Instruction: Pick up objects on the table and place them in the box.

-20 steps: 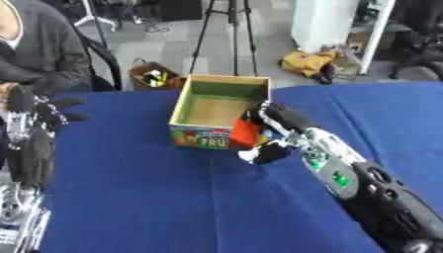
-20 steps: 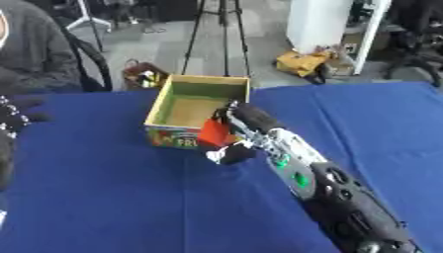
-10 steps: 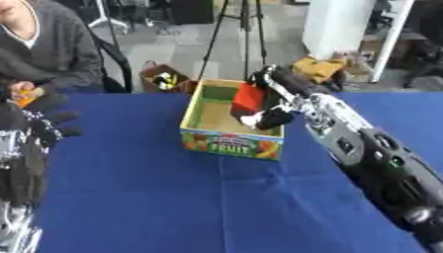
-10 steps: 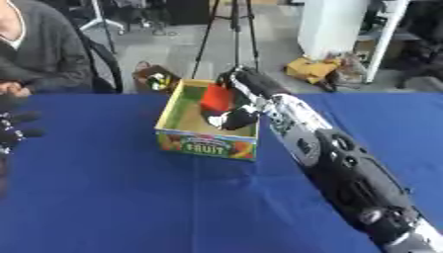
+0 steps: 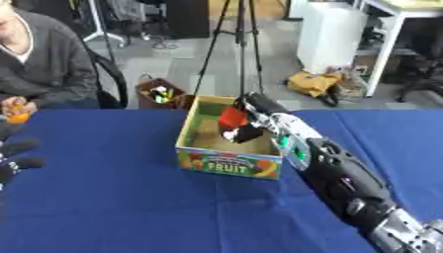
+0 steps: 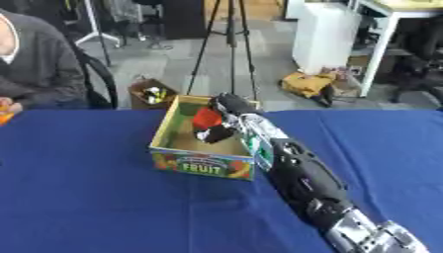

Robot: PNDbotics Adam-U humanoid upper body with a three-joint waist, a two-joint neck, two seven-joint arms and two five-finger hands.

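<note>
A cardboard box (image 5: 227,165) with "FRUIT" printed on its front wall stands in the middle of the blue table. My right arm reaches over its right rim. My right hand (image 5: 249,132) hangs inside the box's opening, its fingers curled round a red object (image 5: 231,117) just above the box floor; a white bit shows under the fingers. My left hand (image 5: 14,156) shows at the left edge of the left eye view, fingers relaxed and spread, holding nothing. It is out of the right eye view.
The blue tablecloth (image 5: 112,207) covers the whole near area. A seated person at the far left edge holds something orange (image 5: 16,111). Behind the table stand a tripod (image 5: 238,44), a bag (image 5: 160,94) on the floor and a white cabinet (image 5: 333,34).
My right hand has carried the red object from in front of the box up and over its rim into the opening. The camera view has also shifted.
</note>
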